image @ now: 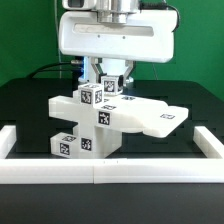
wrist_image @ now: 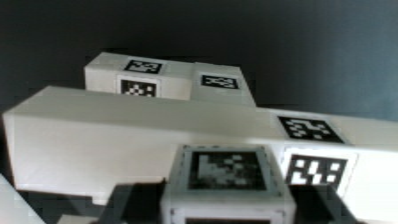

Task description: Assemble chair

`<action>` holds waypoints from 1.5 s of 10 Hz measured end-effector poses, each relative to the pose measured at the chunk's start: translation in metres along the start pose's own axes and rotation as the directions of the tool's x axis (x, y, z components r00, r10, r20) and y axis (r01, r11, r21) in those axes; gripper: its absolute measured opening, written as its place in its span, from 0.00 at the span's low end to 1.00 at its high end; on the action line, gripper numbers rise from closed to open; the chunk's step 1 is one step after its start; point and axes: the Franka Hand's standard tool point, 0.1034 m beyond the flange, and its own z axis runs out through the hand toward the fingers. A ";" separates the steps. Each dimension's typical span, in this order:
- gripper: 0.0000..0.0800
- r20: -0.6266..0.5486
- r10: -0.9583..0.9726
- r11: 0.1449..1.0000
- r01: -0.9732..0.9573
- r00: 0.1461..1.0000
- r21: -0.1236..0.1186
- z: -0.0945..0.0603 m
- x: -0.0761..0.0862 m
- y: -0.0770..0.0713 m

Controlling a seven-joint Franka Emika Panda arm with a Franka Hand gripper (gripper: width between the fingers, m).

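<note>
My fingers (image: 106, 84) are pinched on a small tagged cube (image: 90, 97) at the top of the chair (image: 100, 120), which sits in the middle of the black counter (image: 30, 110). In the exterior view the cube stands at about eleven o'clock from the chair's middle, on top of a chunky white bar (image: 80, 108). A flat slab (image: 150, 117) reaches out from there toward three o'clock, its tag facing up. Below, toward seven o'clock, two more tagged blocks (image: 72, 145) carry the stack. A plain white rail (image: 100, 170) borders the counter along the near edge and both sides. From my wrist view the cube (wrist_image: 226, 175) sits close between my dark fingers (wrist_image: 139, 205), tag upward, with the wide bar (wrist_image: 125, 125) behind it and another tagged block (wrist_image: 169, 78) beyond.
</note>
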 end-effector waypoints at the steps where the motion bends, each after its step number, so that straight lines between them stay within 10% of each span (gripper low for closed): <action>1: 0.36 0.002 0.085 0.996 -0.085 0.996 0.004 0.000 0.000 -0.001; 13: 0.36 0.024 0.707 0.707 -0.707 0.707 0.015 0.000 -0.003 -0.006; 15: 0.60 0.023 0.667 0.745 -0.667 0.745 0.017 0.000 -0.003 -0.006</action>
